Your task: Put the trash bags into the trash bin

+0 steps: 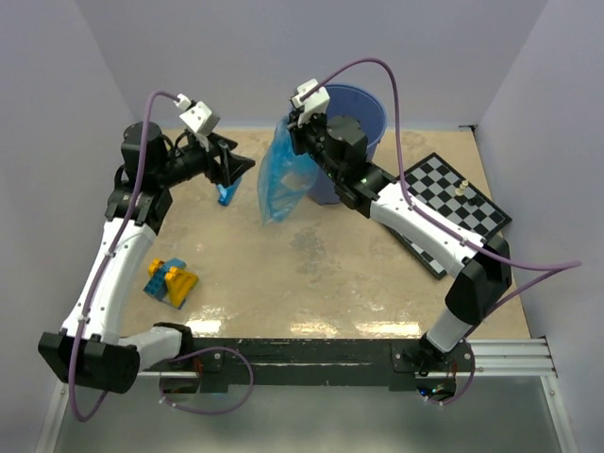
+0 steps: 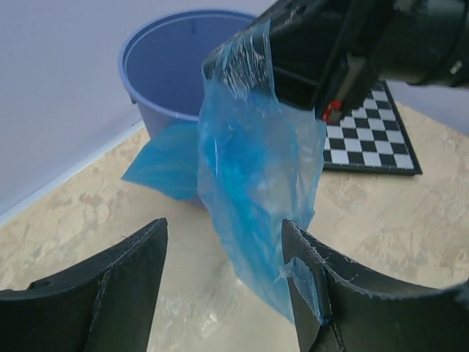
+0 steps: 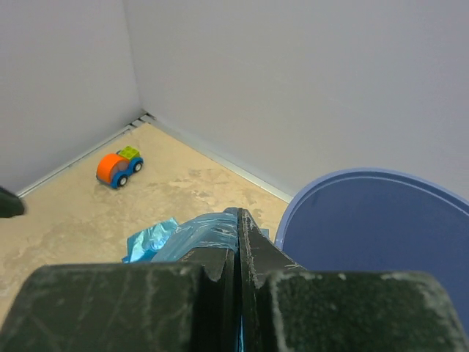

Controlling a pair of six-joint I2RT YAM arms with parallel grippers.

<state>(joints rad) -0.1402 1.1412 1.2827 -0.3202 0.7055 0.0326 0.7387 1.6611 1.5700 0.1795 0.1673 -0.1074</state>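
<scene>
1. Tabletop [image 1: 321, 274]: beige and mottled, carrying the bin, chessboard and toys.
2. Trash bin [image 1: 376, 118]: a round blue bucket, upright at the far edge, mouth open.
3. Chessboard [image 1: 453, 203]: lies flat to the right of the bin and is no part of the job.
4. Trash bag [image 1: 283, 179]: translucent blue film hanging limp just beside the bin's left rim, outside it.
   - Judged very light, soft, slippery and apt to cling.
   - It is best taken at the bunched top edge, where the layers gather.
   - A further blue fold at the bin's foot may be a second bag or this one's tail; the view does not settle it.
5. Right claw [image 3: 236, 227]: pinched tight on the bag's top edge.
6. Left claw [image 2: 223, 271]: jaws wide, gripping nothing. The bag's lower end hangs before it, and a wisp of film touches one finger.
7. Toy blocks [image 1: 170, 280]: near left, well apart from the bin.
8. Toy car [image 3: 119, 167]: in the far left corner.
</scene>
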